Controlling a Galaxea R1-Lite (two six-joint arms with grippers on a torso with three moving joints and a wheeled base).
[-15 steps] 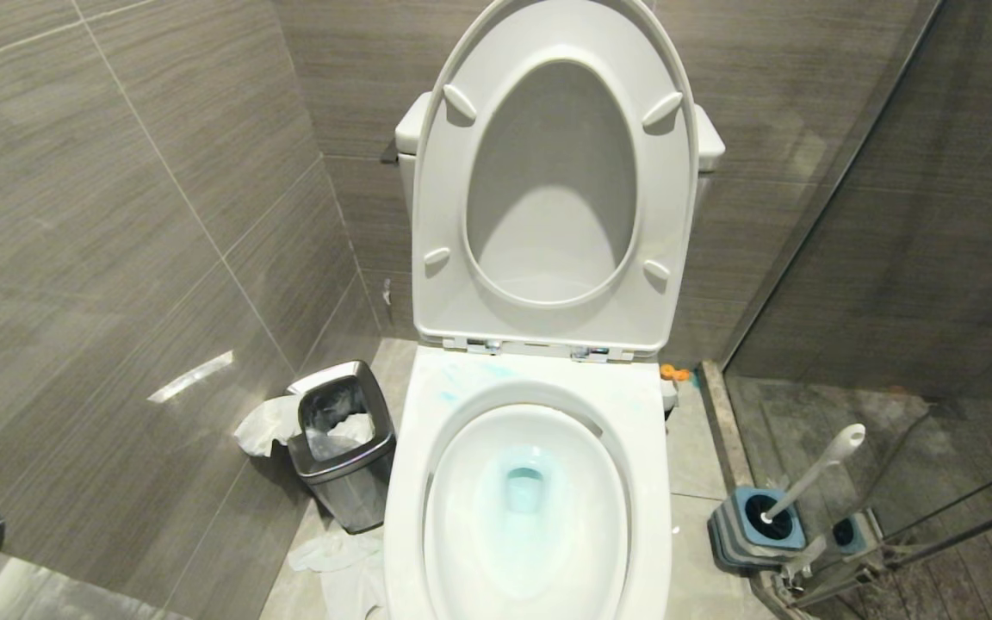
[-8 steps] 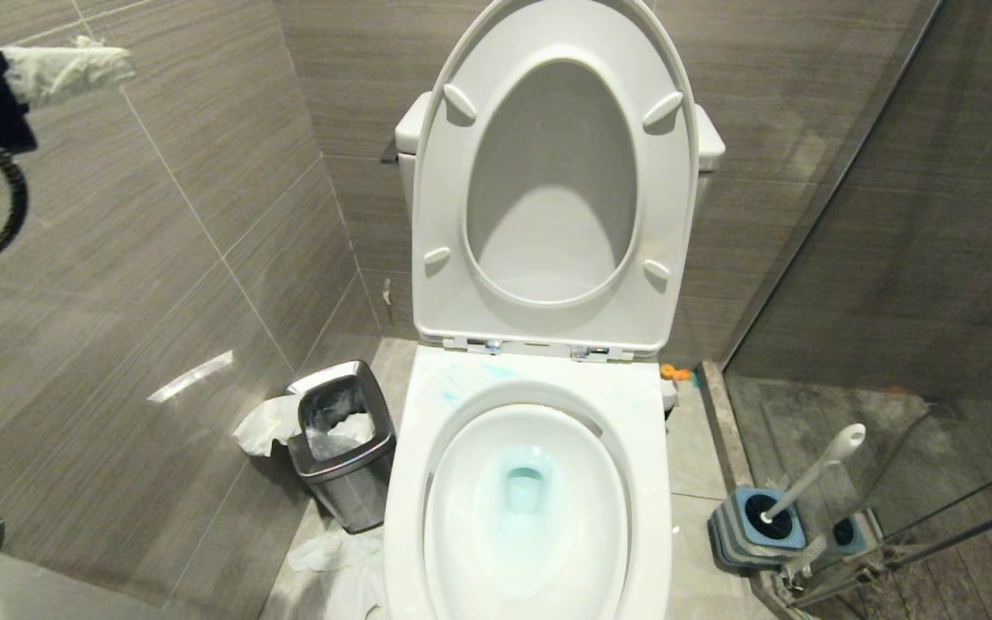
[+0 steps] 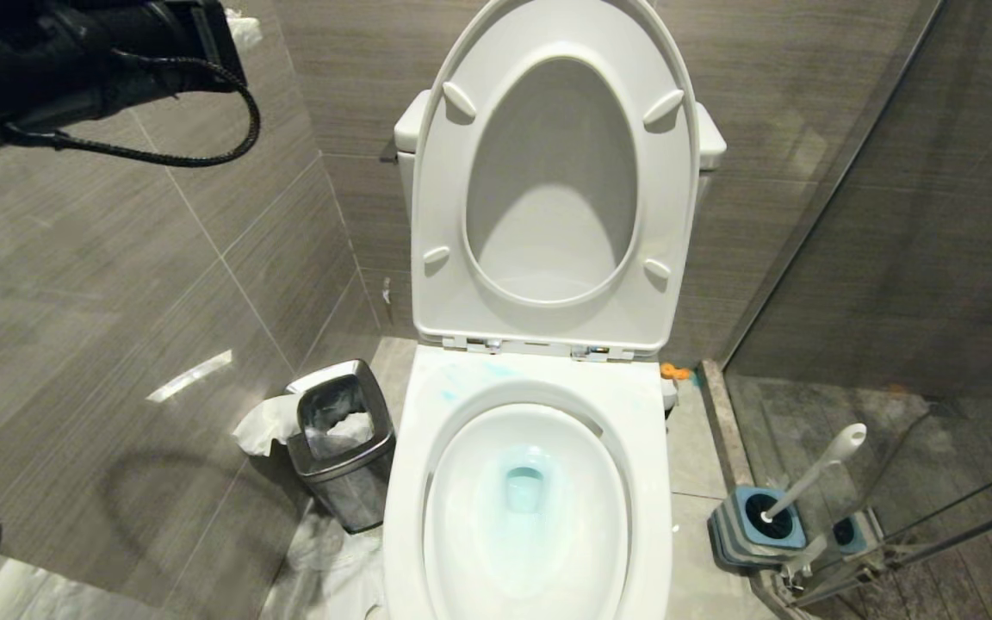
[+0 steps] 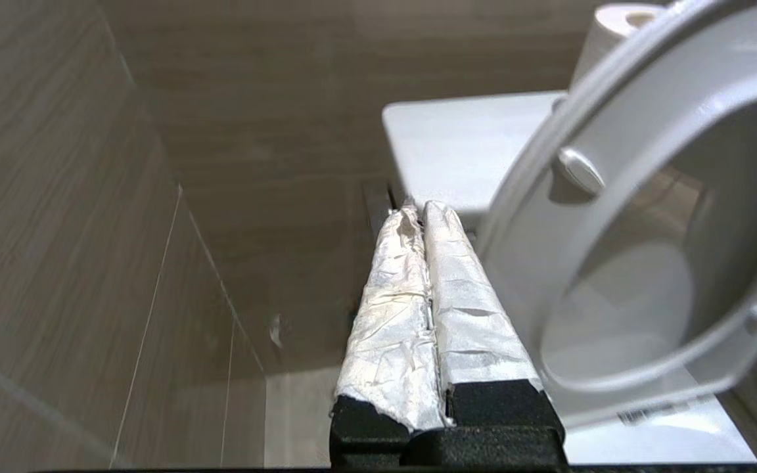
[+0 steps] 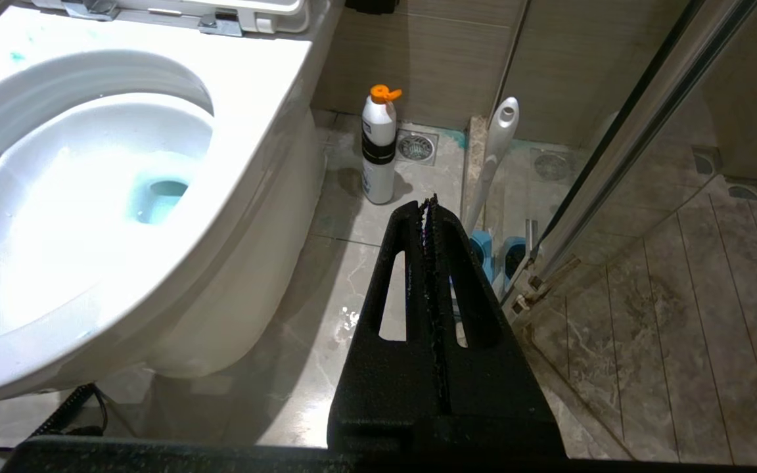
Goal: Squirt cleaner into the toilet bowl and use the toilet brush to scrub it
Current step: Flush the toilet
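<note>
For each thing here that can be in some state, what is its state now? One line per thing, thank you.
toilet bowl: water tinted blue-green, blue smears on the rim.
seat and lid: both raised.
toilet brush: standing in its holder, untouched.
orange-capped bottle: upright on the floor, cap on.
waste bin: open, paper inside.
left gripper: shut, empty, up beside the lid.
right gripper: shut, empty.

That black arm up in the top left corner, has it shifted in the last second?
Yes. The left arm came in from the left edge and now reaches rightward along the tiled wall toward the raised toilet seat, its gripper shut.
</note>
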